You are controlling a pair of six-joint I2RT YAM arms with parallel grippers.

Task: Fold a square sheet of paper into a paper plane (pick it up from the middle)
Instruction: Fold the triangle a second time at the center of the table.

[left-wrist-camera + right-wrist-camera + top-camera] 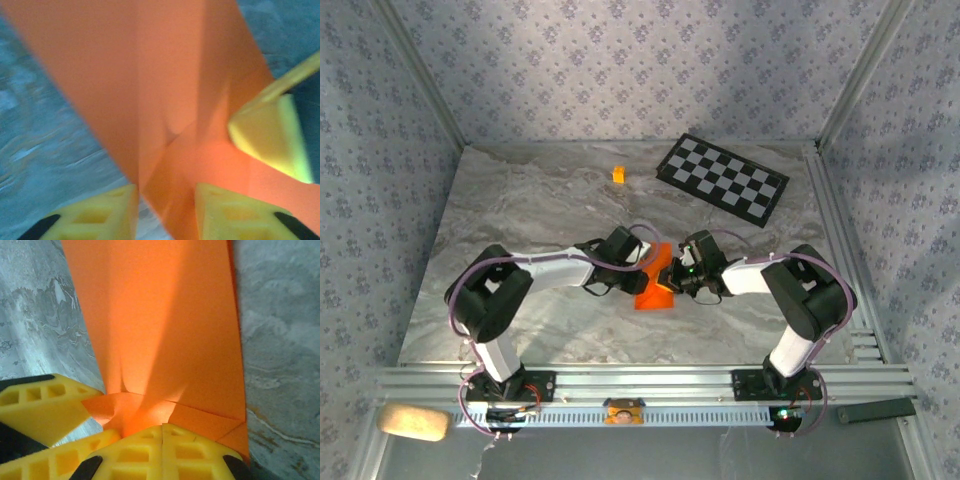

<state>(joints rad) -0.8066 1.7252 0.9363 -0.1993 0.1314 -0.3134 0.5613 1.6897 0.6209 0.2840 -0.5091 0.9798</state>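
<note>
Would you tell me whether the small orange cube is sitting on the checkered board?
No, the cube rests on the bare table, left of and apart from the checkered board.

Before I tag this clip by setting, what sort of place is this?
Probably a lab robot test cell: a marble-look tabletop boxed in by patterned walls, an aluminium rail along its near edge, and a checkered board.
</note>
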